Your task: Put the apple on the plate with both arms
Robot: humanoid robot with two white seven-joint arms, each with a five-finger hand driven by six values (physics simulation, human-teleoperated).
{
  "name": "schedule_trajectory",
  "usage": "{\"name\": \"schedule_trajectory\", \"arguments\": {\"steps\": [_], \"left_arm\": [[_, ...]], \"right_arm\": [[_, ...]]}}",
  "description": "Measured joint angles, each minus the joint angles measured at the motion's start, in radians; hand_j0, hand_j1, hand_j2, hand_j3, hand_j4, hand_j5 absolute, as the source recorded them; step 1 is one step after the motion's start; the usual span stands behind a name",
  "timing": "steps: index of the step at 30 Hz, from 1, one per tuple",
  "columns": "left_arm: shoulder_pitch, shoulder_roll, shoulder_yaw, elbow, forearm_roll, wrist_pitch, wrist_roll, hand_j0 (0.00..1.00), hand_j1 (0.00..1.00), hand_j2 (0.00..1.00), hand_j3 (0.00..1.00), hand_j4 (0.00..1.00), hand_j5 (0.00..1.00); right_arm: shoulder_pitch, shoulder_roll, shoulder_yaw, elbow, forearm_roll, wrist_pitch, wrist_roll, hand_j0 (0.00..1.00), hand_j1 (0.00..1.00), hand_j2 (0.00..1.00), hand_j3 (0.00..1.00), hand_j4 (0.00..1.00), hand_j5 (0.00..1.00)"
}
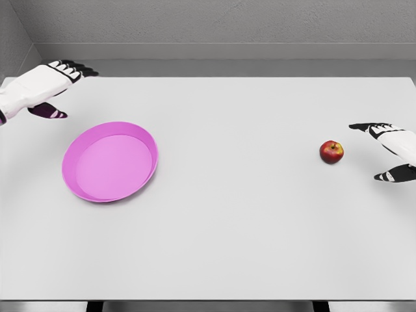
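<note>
A small red apple (331, 151) rests on the white table at the right. My right hand (374, 151) hovers just right of it, open, fingers and thumb spread toward the apple with a gap between. A pink plate (143, 133) lies on the left half of the table with nothing in it. My left hand (62, 88) floats above the far left corner, behind the plate, open and holding nothing.
The white table (227, 227) fills the view; its front edge runs along the bottom. A grey wall stands behind the far edge.
</note>
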Motion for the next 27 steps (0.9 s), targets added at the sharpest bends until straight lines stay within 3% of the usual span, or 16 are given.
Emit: {"name": "schedule_trajectory", "arguments": {"steps": [6,9,16,27], "left_arm": [[0.000,0.003,0.000,0.000,0.000,0.000,0.000,1.00,1.00,1.00,1.00,1.00,1.00],[0.000,0.002,-0.001,0.000,0.000,0.000,0.000,1.00,1.00,1.00,1.00,1.00,1.00],[0.002,0.002,-0.001,-0.006,-0.002,0.000,-0.001,1.00,1.00,1.00,1.00,1.00,1.00],[0.000,0.002,-0.001,-0.005,-0.004,0.000,-0.003,1.00,1.00,1.00,1.00,1.00,1.00]], "right_arm": [[-0.017,0.000,0.002,0.006,-0.004,0.006,-0.001,1.00,1.00,1.00,1.00,1.00,1.00],[-0.162,0.004,0.068,0.013,-0.004,0.037,0.036,1.00,1.00,1.00,1.00,1.00,1.00],[-0.336,0.060,0.227,0.059,-0.002,0.135,0.224,1.00,1.00,1.00,1.00,1.00,1.00],[-0.399,0.096,0.310,0.106,-0.001,0.205,0.307,1.00,1.00,1.00,1.00,1.00,1.00]]}}
